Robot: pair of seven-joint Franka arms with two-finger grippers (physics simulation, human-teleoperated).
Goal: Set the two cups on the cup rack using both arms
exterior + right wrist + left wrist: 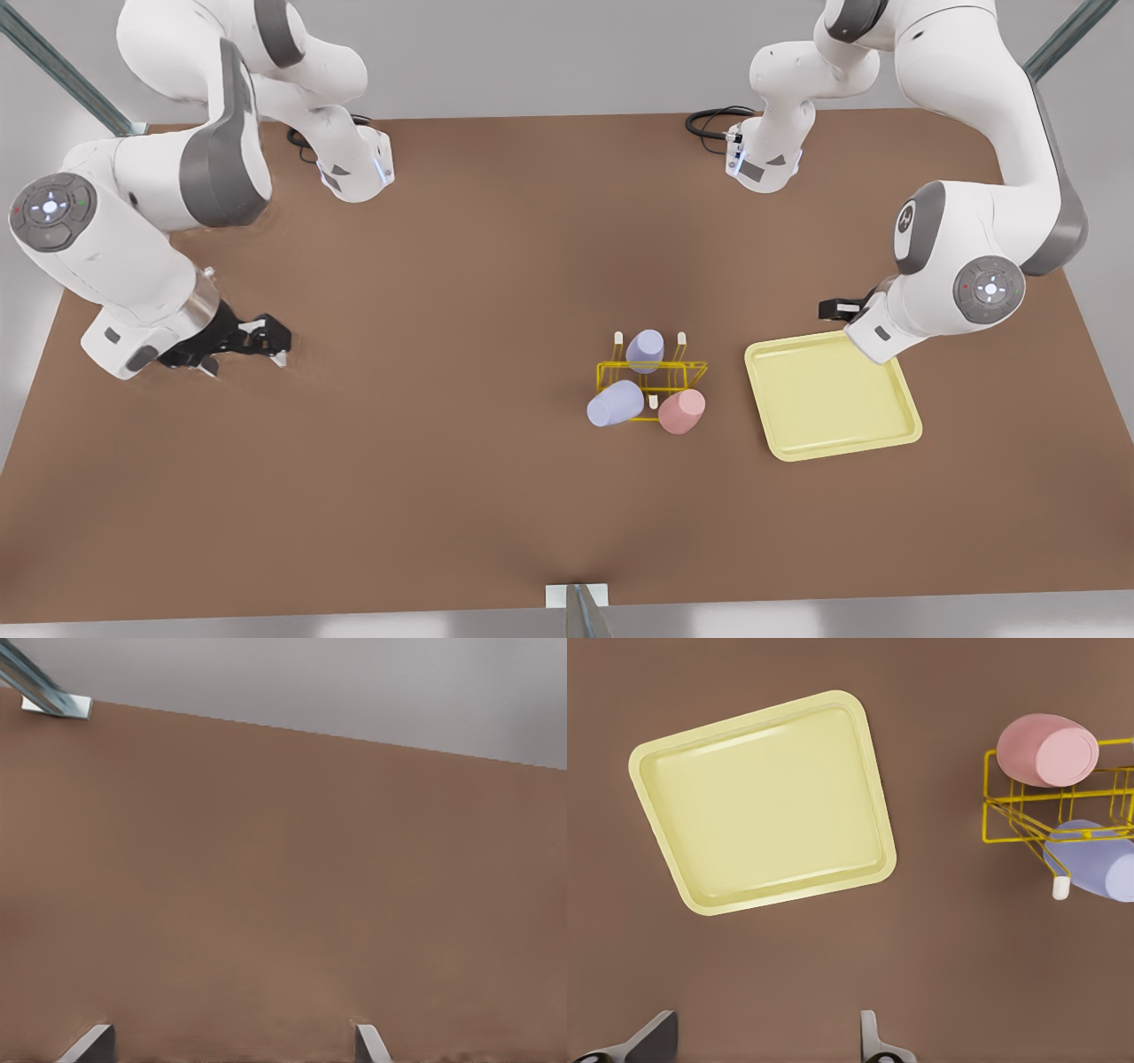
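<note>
Brown table [461,461], all three cups hanging on the yellow cup rack [651,377].
I see the pink cup [681,411] and both lavender cups seated. Left gripper [766,1041] over the tray [828,394], right gripper [252,341] well apart on open tabletop, both spread wide. I'd retreat upward, because a sideways sweep might knock the rack.

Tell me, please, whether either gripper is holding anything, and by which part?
Nothing is held. The left gripper is open above the tray; the right gripper is open over bare table.
</note>
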